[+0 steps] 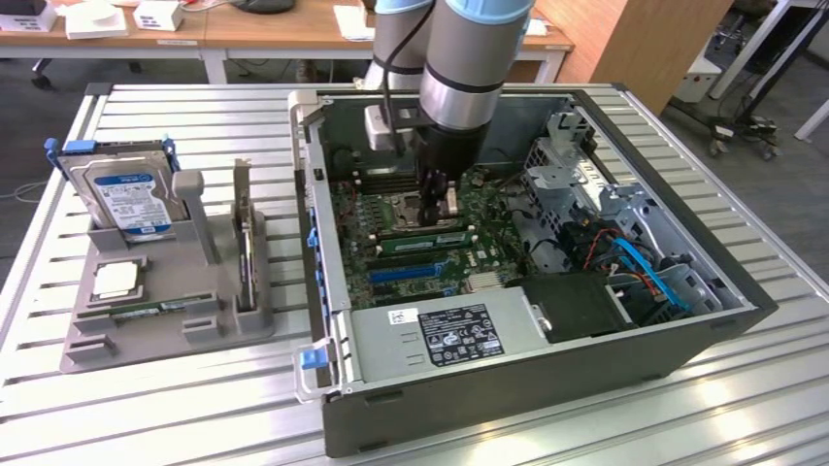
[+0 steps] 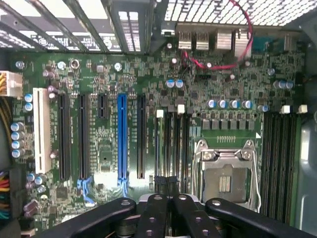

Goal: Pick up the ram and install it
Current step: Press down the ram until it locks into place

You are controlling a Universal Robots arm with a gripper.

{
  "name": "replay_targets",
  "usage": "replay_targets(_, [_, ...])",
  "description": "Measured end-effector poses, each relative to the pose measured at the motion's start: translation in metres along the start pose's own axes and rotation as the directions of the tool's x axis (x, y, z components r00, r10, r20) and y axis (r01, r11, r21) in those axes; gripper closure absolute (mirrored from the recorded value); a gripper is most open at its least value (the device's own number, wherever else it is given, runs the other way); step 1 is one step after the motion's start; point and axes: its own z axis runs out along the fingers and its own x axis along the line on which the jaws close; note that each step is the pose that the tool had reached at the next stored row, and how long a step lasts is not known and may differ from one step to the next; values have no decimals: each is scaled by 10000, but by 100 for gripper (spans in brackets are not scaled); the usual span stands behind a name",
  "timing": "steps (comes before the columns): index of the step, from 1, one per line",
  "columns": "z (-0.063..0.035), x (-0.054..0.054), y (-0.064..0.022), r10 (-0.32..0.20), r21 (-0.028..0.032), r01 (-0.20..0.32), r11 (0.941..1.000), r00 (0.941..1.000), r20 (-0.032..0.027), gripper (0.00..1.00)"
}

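The ram (image 1: 424, 237) is a thin green stick standing on edge in a slot on the motherboard (image 1: 499, 204), beside the CPU socket (image 2: 225, 171). In the wrist view the ram (image 2: 160, 144) runs edge-on away from my fingertips. My gripper (image 1: 440, 207) reaches down into the open computer case, just above the ram and the socket. Its fingers are shut, the tips (image 2: 168, 184) together over the row of memory slots. Whether they touch the ram's top edge I cannot tell.
A grey holder (image 1: 91, 335) left of the case carries a blue-labelled hard drive (image 1: 127, 199), an upright dark card (image 1: 243, 228) and a thin green stick (image 1: 158, 309) standing on edge. Case walls (image 1: 309, 233), the drive cage (image 1: 570, 175), blue cables (image 1: 654, 272) and the power supply (image 1: 447, 335) ring the gripper.
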Motion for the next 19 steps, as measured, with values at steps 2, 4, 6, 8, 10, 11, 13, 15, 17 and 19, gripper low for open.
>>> replay_targets(2, [0,0,-25,-1,0,1,10000,10000,0,91])
replay_targets(4, [0,0,-48,-1,0,1,10000,10000,0,91])
replay_targets(6, [1,-1,-71,-1,1,1,10000,10000,1,91])
replay_targets(8, [1,-1,-94,0,0,0,10000,10000,1,91])
replay_targets(10, [1,-1,-107,-1,0,1,10000,10000,1,91])
replay_targets(11, [1,-1,-107,-1,0,1,10000,10000,1,91])
replay_targets(13, [1,-1,-107,0,1,0,10000,10000,1,91])
replay_targets(15, [1,-1,-107,0,1,0,10000,10000,0,91])
replay_targets(17, [1,-1,-114,-2,-2,2,10000,10000,1,91])
replay_targets(19, [2,-1,-127,0,-14,0,10000,10000,1,91])
